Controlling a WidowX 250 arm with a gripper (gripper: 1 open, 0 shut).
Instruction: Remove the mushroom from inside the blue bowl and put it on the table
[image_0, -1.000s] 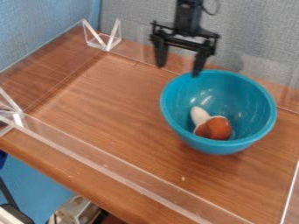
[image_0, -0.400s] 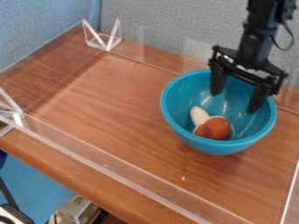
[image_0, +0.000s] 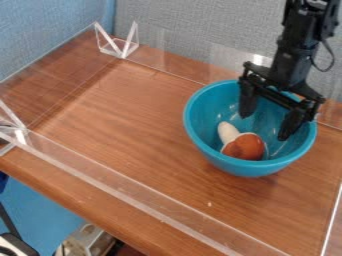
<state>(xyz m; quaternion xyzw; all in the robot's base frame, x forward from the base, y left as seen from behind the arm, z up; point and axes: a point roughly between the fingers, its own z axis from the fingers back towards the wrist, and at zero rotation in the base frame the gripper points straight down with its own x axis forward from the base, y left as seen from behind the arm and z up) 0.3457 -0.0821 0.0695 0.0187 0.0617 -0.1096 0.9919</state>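
Note:
The blue bowl (image_0: 214, 140) stands on the right side of the table (image_0: 120, 125). Inside it the mushroom (image_0: 241, 145) lies on its side, reddish-brown cap toward the front, cream stem pointing back left. My gripper (image_0: 271, 116) hangs straight down over the bowl's right half, open, with its two black fingers (image_0: 249, 100) spread wide and their tips dipping below the rim. It is slightly behind and to the right of the mushroom, and nothing sits between the fingers.
Low clear acrylic walls (image_0: 160, 190) edge the tabletop. A small clear triangular bracket (image_0: 118, 43) stands at the back left corner. A blue fabric wall rises behind the table.
The gripper has swung from behind the bowl's left rim to the right and down, and now reaches into the bowl. It stayed open. The mushroom has not moved.

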